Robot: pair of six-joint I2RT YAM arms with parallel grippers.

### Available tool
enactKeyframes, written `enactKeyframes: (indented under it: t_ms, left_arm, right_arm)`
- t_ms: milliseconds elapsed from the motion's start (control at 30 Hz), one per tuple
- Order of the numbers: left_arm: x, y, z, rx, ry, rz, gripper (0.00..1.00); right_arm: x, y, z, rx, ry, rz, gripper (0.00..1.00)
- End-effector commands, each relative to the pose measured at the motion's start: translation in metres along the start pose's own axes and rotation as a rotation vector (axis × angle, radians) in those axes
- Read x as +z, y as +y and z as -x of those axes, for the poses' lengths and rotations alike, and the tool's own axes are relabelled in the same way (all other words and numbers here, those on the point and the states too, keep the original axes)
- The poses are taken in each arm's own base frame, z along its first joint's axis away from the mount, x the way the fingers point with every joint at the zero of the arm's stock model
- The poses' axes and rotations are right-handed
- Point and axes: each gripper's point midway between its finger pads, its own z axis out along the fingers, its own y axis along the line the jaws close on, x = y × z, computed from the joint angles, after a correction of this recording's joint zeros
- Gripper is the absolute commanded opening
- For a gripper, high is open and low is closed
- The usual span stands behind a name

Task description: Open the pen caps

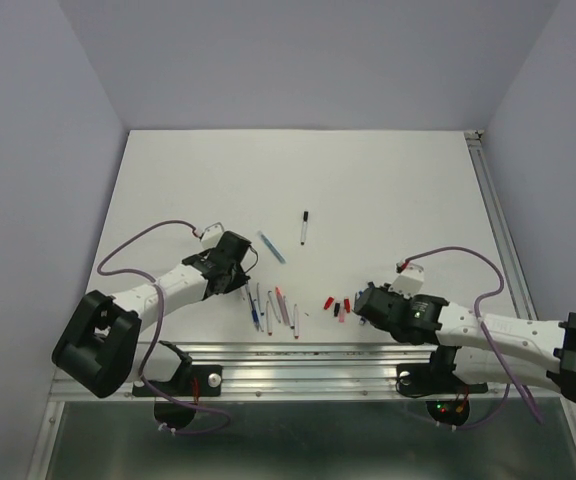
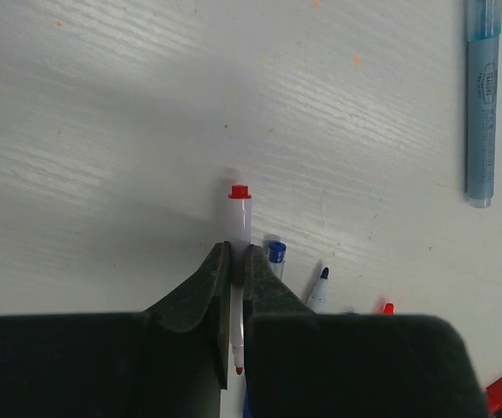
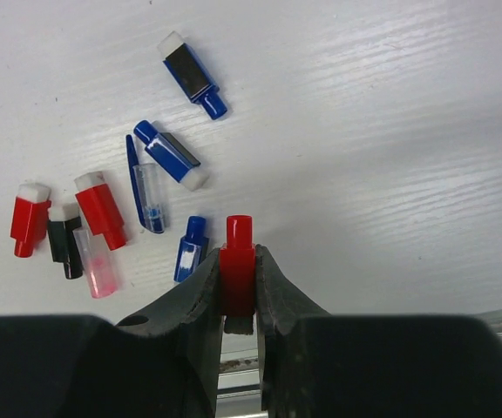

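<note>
Left gripper (image 2: 235, 261) clamping thin white pen barrel (image 2: 240, 218). Right gripper (image 3: 237, 279) pinching stubby red plastic cap (image 3: 237, 266) beside loose caps (image 3: 101, 209) on white counter (image 3: 390, 131). Pull-off looking done; next: releasing cap there.

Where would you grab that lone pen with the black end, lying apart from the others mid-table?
Grip the lone pen on its white barrel, about midway, coming straight down and pinching across its width. It lies flat with bare table along both long sides, so nothing crowds the approach.
</note>
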Motion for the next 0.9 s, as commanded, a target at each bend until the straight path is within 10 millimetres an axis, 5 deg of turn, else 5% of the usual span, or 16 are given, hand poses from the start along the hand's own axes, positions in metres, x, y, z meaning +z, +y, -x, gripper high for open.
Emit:
enactKeyframes:
  t_ms: [0, 100, 133, 333, 800, 867]
  left_arm:
    - [0.004, -0.004, 0.004, 0.01, -0.013, -0.006, 0.04]
    - [0.009, -0.002, 0.003, 0.011, -0.011, 0.013, 0.09]
    - [0.01, -0.002, 0.002, 0.012, -0.007, 0.015, 0.19]
    - [0.009, -0.007, 0.004, 0.009, -0.009, -0.003, 0.38]
    - [-0.011, -0.028, 0.029, -0.011, -0.069, -0.076, 0.61]
    - [-0.013, -0.033, 0.034, -0.012, -0.079, -0.086, 0.63]
  right_arm:
    - [-0.007, 0.035, 0.022, 0.008, -0.032, 0.079, 0.06]
    - [0.003, 0.026, 0.018, -0.003, -0.025, 0.036, 0.07]
    - [0.006, 0.024, 0.016, 0.001, -0.021, 0.026, 0.08]
    - [0.014, 0.025, 0.011, -0.013, -0.007, 0.015, 0.12]
    - [0.021, 0.019, -0.005, -0.006, 0.046, -0.005, 0.25]
    - [0.021, 0.018, -0.006, -0.005, 0.047, -0.007, 0.34]
